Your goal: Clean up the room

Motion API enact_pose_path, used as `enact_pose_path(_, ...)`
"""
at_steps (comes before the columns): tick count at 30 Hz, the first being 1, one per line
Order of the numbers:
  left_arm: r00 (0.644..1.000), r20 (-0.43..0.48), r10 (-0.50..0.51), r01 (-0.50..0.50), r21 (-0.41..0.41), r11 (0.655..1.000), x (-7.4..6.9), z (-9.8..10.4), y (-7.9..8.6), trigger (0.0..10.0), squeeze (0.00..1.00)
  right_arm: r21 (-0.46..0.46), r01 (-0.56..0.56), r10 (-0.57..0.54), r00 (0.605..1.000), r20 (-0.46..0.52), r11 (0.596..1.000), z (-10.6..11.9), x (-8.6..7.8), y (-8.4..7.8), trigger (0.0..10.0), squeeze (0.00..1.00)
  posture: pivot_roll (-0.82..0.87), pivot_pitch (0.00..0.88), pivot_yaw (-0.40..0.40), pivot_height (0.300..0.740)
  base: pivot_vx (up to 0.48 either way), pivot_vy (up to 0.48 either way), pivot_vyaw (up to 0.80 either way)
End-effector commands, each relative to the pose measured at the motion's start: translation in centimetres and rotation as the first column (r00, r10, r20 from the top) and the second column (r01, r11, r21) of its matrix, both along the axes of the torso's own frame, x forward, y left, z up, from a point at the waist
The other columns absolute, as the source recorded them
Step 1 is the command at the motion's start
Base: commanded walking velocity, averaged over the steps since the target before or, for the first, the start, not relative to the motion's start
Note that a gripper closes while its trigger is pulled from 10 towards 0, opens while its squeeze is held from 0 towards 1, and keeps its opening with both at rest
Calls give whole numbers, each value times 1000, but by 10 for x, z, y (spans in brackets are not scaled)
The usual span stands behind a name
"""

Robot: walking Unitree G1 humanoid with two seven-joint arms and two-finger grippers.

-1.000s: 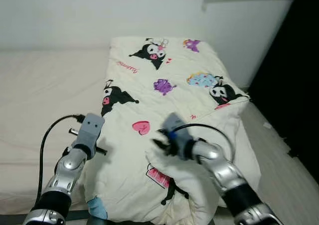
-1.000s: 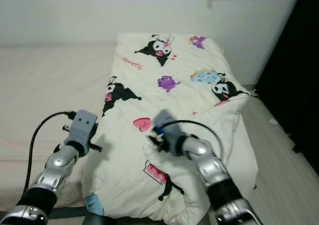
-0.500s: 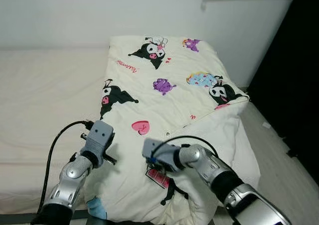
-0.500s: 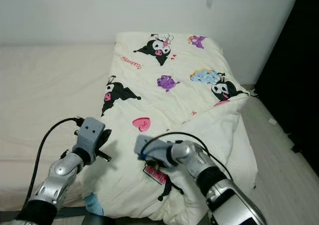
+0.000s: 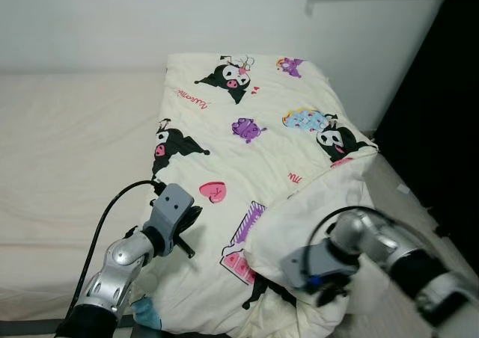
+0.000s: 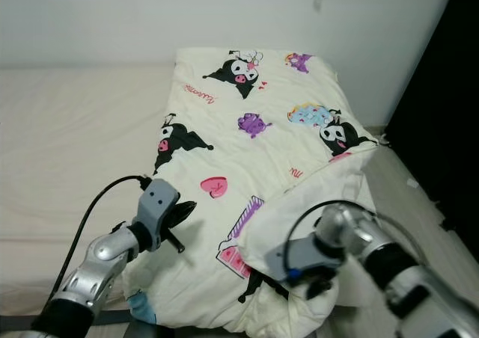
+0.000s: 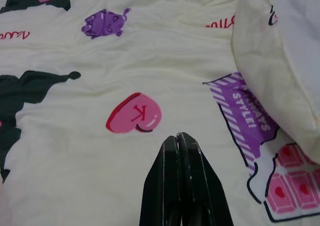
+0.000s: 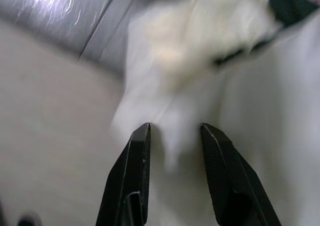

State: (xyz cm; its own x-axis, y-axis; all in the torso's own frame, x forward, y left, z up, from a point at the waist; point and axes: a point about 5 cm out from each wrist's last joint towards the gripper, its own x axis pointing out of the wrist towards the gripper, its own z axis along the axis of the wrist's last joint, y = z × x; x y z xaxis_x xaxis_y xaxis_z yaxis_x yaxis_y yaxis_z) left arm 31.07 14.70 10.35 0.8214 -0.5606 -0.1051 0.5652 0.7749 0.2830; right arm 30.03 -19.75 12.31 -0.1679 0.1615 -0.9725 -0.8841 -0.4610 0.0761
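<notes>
A cream cartoon-print blanket covers the right side of the bed and hangs over its foot edge. My left gripper rests low over the blanket's left part, shut with nothing in it, its tips just short of a pink heart print. A thick fold of blanket lies turned back beside a purple striped print. My right gripper is at the hanging front edge under that fold. Its fingers stand apart, with blurred white fabric right before them.
The bare cream mattress stretches to the left. A white wall runs behind the bed. Pale floor and a dark wardrobe front lie to the right. A black cable loops off my left wrist.
My right gripper swung from the blanket's middle down to the right front edge. The fold went with it, uncovering the purple striped print. My left gripper crept right onto the blanket.
</notes>
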Motion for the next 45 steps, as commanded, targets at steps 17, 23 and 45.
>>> enact_pose_path(17,997,18,81,-80,-10,997,4,6,1,10000,0,630,166,-555,672,490,758,47,80,48,10000,0,8,77,-66,570,0,0,0)
enact_pose_path(23,998,10,57,-57,-5,998,-6,5,0,10000,0,667,286,-704,489,516,688,17,82,33,10000,0,27,131,-54,570,0,0,0)
enact_pose_path(45,1000,-22,21,-21,4,1000,-12,6,0,10000,0,60,253,-252,968,-24,966,-15,9,-44,10000,0,20,174,-39,570,0,0,0)
